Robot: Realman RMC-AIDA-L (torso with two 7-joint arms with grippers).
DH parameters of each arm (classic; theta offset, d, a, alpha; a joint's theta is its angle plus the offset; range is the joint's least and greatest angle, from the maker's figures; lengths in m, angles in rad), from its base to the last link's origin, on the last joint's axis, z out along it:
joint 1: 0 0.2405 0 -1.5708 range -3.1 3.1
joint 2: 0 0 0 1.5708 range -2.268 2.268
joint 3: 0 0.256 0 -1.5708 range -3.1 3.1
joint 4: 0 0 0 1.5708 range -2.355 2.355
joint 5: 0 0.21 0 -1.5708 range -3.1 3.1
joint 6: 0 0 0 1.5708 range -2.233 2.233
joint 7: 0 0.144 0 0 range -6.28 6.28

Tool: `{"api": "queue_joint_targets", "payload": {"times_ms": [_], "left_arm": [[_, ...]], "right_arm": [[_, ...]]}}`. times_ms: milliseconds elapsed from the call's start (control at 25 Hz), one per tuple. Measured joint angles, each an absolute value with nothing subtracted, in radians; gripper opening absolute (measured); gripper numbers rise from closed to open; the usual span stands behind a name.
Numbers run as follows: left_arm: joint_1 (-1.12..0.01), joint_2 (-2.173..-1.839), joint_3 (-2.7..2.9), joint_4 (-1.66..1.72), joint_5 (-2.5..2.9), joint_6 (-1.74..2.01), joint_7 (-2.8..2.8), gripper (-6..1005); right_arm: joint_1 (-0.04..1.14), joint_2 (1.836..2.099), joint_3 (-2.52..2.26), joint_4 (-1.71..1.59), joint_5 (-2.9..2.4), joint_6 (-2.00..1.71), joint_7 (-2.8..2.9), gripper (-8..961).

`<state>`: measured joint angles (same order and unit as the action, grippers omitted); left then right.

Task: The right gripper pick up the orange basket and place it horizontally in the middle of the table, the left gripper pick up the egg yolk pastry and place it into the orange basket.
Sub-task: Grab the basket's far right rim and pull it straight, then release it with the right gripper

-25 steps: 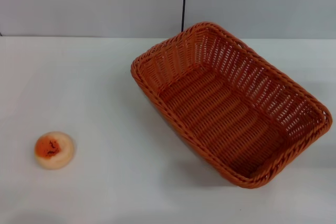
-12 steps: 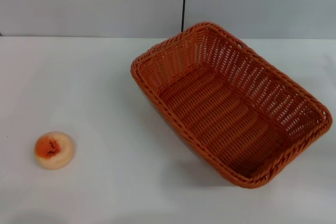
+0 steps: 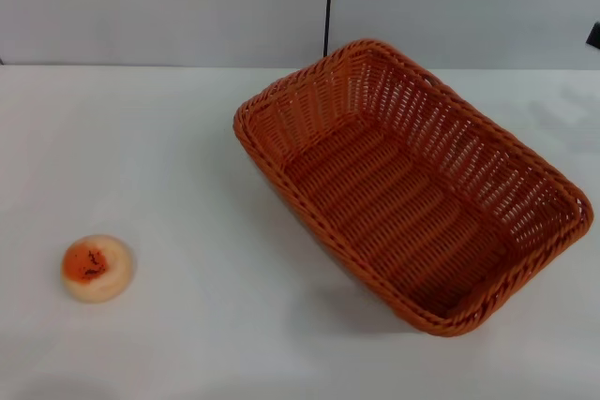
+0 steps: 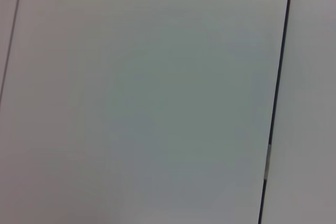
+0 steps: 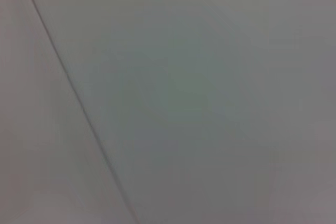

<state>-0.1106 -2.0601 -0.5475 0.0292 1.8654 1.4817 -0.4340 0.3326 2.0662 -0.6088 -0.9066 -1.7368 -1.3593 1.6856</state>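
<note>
The orange basket (image 3: pixel 412 185) lies empty and slanted on the right half of the white table (image 3: pixel 169 138), one short end toward the back middle and the other toward the front right. The egg yolk pastry (image 3: pixel 97 267) sits alone near the front left, orange top up. At the head view's right edge, above the table's far right, a small dark tip of my right gripper (image 3: pixel 594 37) just shows, well clear of the basket. My left gripper is out of view. Both wrist views show only a plain grey wall with a dark seam.
A grey wall (image 3: pixel 169 7) with a vertical black seam (image 3: pixel 328 2) stands behind the table's far edge. Bare tabletop stretches between the pastry and the basket.
A dark tip has come into the head view at the right edge, and a faint shadow has appeared on the table's far right. Basket and pastry have not moved.
</note>
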Motion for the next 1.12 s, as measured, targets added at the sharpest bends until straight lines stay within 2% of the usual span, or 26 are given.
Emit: {"api": "queue_joint_targets", "payload": {"times_ms": [120,200,280,320,360,480,600,840,1120], "left_arm": [[-0.103,-2.061,-0.548,0.029,1.865,1.482,-0.434,814],[-0.101,-2.061,-0.548,0.029,1.865,1.482,-0.434,814],[-0.101,-2.061,-0.548,0.029,1.865,1.482,-0.434,813],[-0.100,-2.062,-0.548,0.029,1.865,1.482,-0.434,812],[-0.100,-2.062,-0.548,0.029,1.865,1.482,-0.434,812],[-0.100,-2.063,-0.548,0.029,1.867,1.482,-0.435,811],[-0.100,-2.063,-0.547,0.029,1.868,1.482,-0.437,809],[-0.100,-2.063,-0.545,0.028,1.869,1.482,-0.437,807],[-0.095,-2.063,-0.548,0.028,1.870,1.486,-0.438,804]], "right_arm": [[0.361,2.056,-0.603,-1.060,-1.922,-1.418,1.929,662],[0.386,2.041,-0.593,-1.122,-2.013,-1.482,2.052,662],[0.423,2.019,-0.574,-1.155,-2.091,-1.557,2.144,662],[0.472,1.995,-0.542,-1.168,-2.175,-1.640,2.213,662],[0.472,1.995,-0.542,-1.168,-2.175,-1.640,2.213,661],[0.545,1.960,-0.501,-1.157,-2.295,-1.740,2.287,661],[0.598,1.939,-0.495,-1.131,-2.391,-1.791,2.324,661],[0.640,1.930,-0.529,-1.035,-2.432,-1.769,2.334,660],[0.673,1.937,-0.606,-0.851,-2.421,-1.608,2.274,659]]}}
